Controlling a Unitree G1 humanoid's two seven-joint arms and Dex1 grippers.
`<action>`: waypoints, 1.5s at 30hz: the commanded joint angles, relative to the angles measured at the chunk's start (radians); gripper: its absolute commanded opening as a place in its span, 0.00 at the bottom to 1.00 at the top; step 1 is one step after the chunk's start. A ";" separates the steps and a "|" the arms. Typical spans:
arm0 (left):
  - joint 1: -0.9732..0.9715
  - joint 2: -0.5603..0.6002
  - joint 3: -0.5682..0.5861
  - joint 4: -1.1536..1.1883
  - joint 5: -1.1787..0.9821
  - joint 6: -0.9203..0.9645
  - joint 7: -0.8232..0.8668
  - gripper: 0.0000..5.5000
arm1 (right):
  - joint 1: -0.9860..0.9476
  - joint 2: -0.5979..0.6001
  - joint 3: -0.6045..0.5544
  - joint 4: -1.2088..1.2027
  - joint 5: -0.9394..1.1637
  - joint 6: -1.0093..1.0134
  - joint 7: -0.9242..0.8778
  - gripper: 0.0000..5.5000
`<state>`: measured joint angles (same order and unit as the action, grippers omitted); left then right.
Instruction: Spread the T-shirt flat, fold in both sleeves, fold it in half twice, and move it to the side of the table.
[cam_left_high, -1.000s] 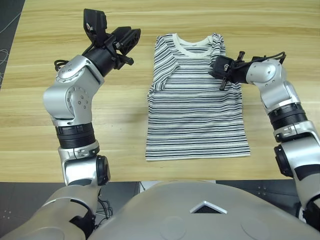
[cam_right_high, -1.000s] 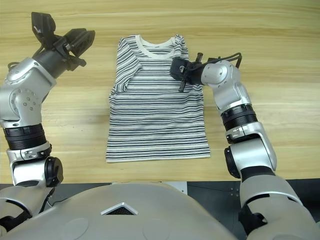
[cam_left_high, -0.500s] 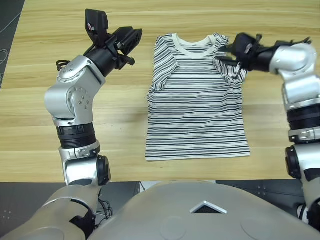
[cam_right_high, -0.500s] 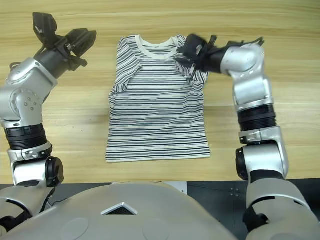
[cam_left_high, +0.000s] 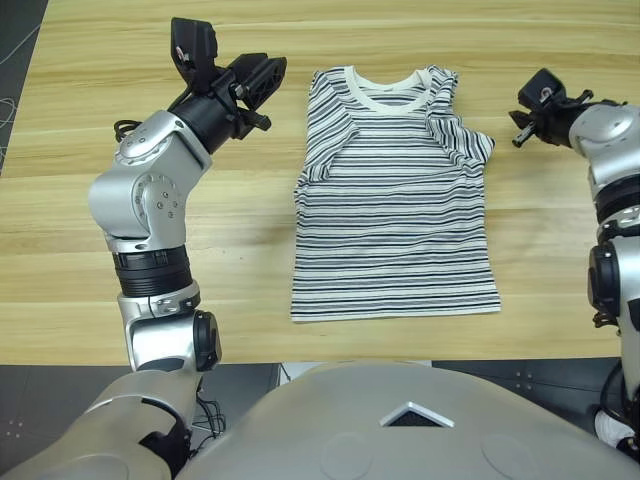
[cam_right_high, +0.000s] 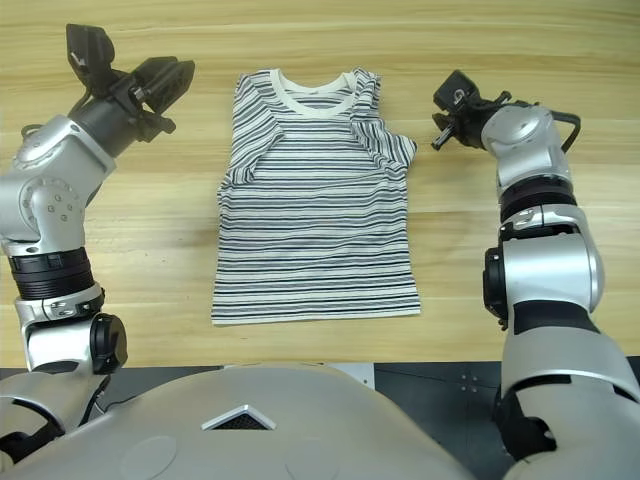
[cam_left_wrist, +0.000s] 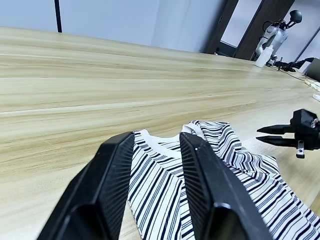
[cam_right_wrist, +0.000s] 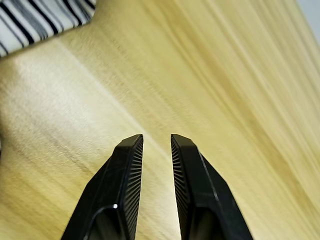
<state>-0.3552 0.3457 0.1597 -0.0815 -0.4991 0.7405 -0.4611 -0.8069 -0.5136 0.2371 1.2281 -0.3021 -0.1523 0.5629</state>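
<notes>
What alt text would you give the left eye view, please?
A striped T-shirt lies flat on a wooden table, sleeves folded in. The open left gripper hovers left of its collar; the open right gripper hangs off the shirt's right shoulder.

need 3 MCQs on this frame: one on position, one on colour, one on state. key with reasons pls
1. Where is the right gripper?
A. On the collar
B. Over bare table, to the right of the T-shirt
C. At the hem

2. What is the T-shirt's pattern?
A. Plain red
B. Green dots
C. Dark and white stripes

3. What state is the left gripper in?
A. Open, holding nothing
B. Shut on a sleeve
C. Shut on the collar

Key:
1 B: the right wrist view shows wood grain beneath it, and the T-shirt's edge lies apart from it.
2 C: stripes run across the whole T-shirt.
3 A: its fingers stand apart with nothing between them.
</notes>
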 joint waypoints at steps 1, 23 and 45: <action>0.002 0.013 -0.004 -0.009 -0.001 0.020 0.004 0.31 | 0.015 0.035 0.035 0.016 -0.029 -0.052 0.048 0.18; 0.009 0.005 -0.006 -0.011 -0.007 0.015 0.016 0.31 | 0.287 0.024 0.034 -0.624 0.068 0.020 0.285 0.18; 0.002 0.000 -0.008 -0.003 -0.007 0.008 0.012 0.31 | 0.463 -0.075 -0.011 -1.218 0.305 0.293 0.511 0.18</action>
<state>-0.3499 0.3422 0.1538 -0.0852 -0.5074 0.7465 -0.4527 -0.3448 -0.5489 0.2524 0.0448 -0.0279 0.1034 1.0503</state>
